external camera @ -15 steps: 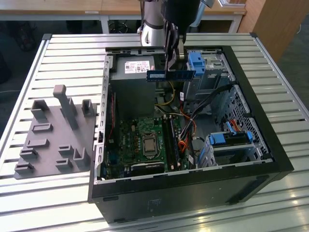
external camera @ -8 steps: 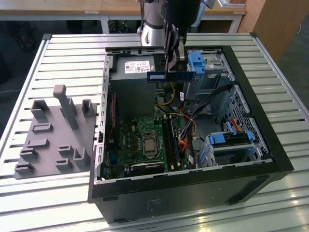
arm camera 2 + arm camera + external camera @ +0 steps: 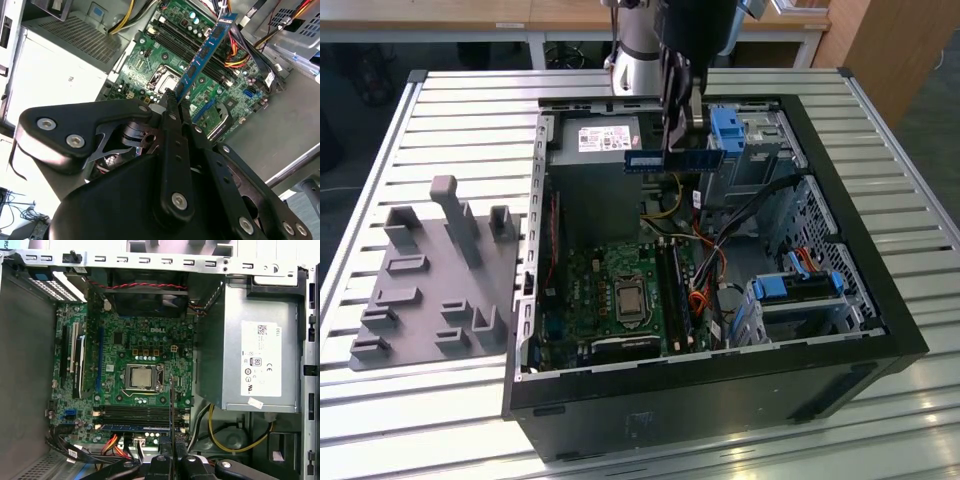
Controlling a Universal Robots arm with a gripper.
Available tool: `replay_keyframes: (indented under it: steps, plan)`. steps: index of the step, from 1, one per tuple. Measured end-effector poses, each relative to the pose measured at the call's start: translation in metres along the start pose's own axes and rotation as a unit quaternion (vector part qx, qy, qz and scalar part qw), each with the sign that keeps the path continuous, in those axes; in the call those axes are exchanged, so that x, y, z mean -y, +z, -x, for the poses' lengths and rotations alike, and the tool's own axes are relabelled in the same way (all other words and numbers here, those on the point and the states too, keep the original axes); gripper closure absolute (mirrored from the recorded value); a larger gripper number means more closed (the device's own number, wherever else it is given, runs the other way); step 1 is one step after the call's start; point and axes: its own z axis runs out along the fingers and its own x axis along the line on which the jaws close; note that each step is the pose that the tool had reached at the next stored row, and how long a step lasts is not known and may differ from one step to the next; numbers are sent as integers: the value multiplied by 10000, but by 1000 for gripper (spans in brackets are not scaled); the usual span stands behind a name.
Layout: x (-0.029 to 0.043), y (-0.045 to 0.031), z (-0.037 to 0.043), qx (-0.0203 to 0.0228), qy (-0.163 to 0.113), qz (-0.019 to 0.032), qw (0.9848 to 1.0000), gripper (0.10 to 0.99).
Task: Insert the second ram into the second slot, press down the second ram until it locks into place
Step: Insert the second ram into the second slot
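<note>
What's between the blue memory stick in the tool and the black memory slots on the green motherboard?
Only air: in the first wrist view the blue memory stick, clamped in the tool, hangs over the black memory slots.

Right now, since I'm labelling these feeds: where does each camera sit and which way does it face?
Exterior view: off the arm, looking down into the open computer case; the arm and gripper show, holding the second ram.
Second wrist view: behind the gripper, looking along its fingers to the motherboard.
First wrist view: squarely facing the motherboard and power supply; fingertips show.
Shared: both wrist views show the ram clamped above the motherboard.
</note>
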Motion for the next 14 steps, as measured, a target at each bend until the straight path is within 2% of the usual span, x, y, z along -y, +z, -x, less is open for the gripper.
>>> replay_keyframes:
  steps: [14]
  plan:
    - [-2,0,-57,-1,0,0,10000,949]
